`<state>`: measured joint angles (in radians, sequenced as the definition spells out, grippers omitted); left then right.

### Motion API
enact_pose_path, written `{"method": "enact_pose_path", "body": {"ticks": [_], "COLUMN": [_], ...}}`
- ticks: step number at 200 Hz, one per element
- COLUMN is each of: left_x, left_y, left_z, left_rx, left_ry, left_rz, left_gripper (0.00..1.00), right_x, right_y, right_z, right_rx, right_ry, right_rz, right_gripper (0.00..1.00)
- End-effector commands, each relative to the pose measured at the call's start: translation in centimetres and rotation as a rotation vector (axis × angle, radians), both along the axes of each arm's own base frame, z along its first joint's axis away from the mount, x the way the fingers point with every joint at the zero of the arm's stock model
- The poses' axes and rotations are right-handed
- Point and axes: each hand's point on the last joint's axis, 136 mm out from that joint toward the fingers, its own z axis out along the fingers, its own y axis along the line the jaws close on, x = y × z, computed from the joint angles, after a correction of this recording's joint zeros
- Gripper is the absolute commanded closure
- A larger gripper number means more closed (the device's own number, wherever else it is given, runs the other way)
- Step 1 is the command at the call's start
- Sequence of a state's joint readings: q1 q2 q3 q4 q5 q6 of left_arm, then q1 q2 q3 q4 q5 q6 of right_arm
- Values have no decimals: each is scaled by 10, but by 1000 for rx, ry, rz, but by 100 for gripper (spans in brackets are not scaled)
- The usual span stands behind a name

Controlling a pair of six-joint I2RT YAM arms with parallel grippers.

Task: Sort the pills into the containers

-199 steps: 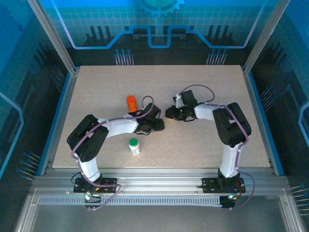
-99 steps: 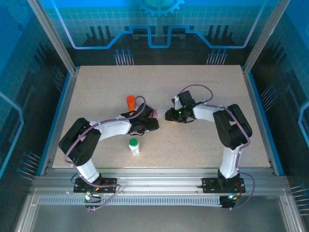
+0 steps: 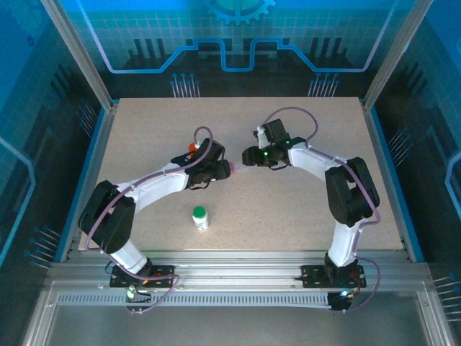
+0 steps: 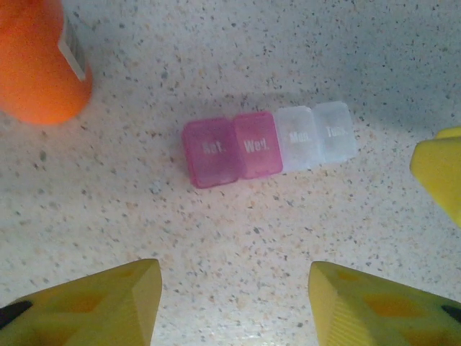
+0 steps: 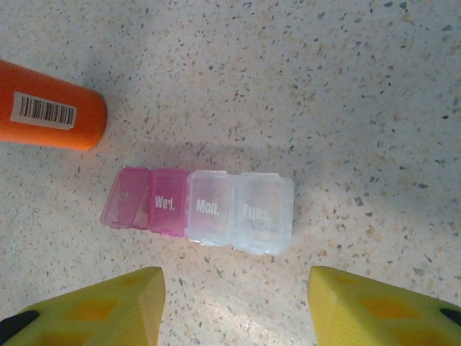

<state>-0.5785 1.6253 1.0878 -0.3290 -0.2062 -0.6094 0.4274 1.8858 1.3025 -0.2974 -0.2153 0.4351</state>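
Lying flat on the speckled surface (image 3: 302, 209), near its middle: one pill box (image 4: 270, 143), a strip of four lidded cells in a single row.

- Cells: two pink, lettered "Sat." and "Wed."; two clear, lettered "Mon." and "Tues." All four lids are down. Contents cannot be told through the plastic.
- Position from above: the strip sits in the narrow gap between the two claws, which face one another across it.
- Left claw (image 4: 232, 272): yellow fingers spread wide, nothing but bare surface between them. The strip lies crosswise just ahead of the fingertips, untouched and outside the gap.
- Right claw (image 5: 234, 277): likewise wide and holding nothing. Here too the strip lies crosswise ahead of the fingertips, clear of both.
- One further yellow fingertip (image 4: 439, 169) enters at the right edge of the left wrist view, near the clear "Tues." end but apart from it.
- Orange bottle (image 4: 39, 61): near the pink end of the strip, not touching it, and carrying a white barcode label. From above it is largely hidden behind the left arm.
- White bottle (image 3: 199, 216): green cap on, standing upright and alone on the near part of the surface, well apart from the strip and from both claws.
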Motion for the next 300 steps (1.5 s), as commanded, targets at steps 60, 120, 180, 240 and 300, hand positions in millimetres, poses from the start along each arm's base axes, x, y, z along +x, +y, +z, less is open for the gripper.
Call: {"method": "enact_pose_path", "body": {"ticks": [60, 120, 180, 240, 300], "left_x": [17, 20, 25, 35, 43], "left_y": [3, 7, 4, 5, 6], "left_z": [-13, -22, -36, -41, -38], "left_rx": [208, 231, 252, 311, 352], "left_ry": [6, 13, 31, 17, -2], "left_rz": [-155, -169, -196, -216, -231], "left_gripper": [42, 42, 41, 41, 40], "right_x": [10, 15, 15, 11, 13], "right_y": [14, 17, 17, 14, 13], "right_z": [-30, -48, -60, -70, -80], "right_rx": [-104, -158, -196, -252, -311], "right_ry": [60, 85, 109, 130, 158], "right_rz": [55, 91, 124, 211, 295], "right_gripper": [44, 45, 47, 53, 54]}}
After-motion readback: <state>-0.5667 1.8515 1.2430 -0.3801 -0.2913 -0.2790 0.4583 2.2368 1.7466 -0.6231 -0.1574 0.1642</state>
